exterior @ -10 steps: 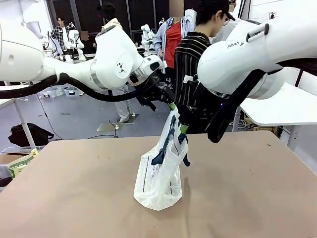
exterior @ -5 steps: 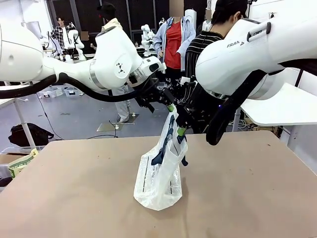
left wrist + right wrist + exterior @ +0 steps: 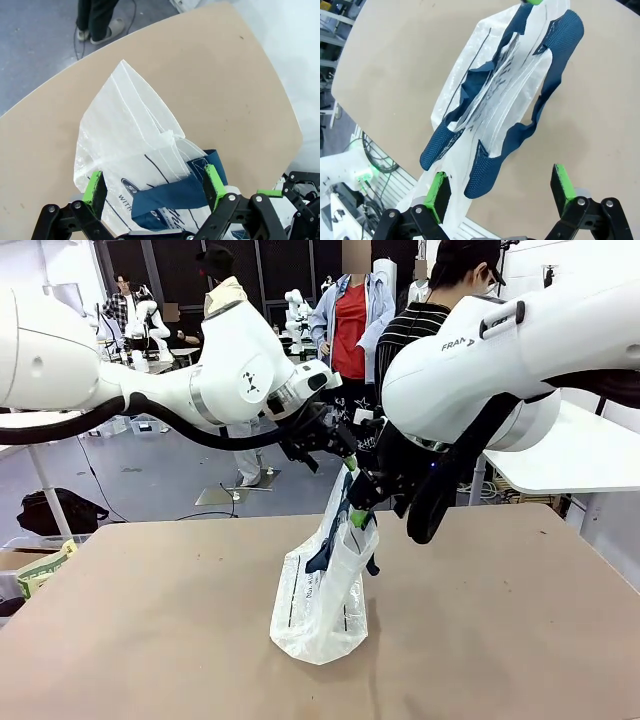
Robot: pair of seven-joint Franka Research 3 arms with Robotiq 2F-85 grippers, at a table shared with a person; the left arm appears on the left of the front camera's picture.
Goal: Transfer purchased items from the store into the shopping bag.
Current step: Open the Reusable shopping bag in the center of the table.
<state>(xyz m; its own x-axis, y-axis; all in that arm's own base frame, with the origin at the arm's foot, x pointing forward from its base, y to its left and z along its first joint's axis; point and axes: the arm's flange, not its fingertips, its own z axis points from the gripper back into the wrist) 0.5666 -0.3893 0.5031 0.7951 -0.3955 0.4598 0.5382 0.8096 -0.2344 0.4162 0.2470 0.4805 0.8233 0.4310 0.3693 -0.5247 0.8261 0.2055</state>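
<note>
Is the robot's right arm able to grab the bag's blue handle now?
Probably yes. The right gripper is open, and the blue handle of the shopping bag lies just ahead between its fingers, with nothing in the way.

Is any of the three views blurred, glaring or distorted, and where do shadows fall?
Front view: even light, sharp, a faint shadow under the shopping bag on the table. Left wrist view: the bag's plastic is bright, creases still readable; table edge looks bowed, likely the wide lens. Right wrist view: sharp, no glare, table edge likewise curved.
</note>
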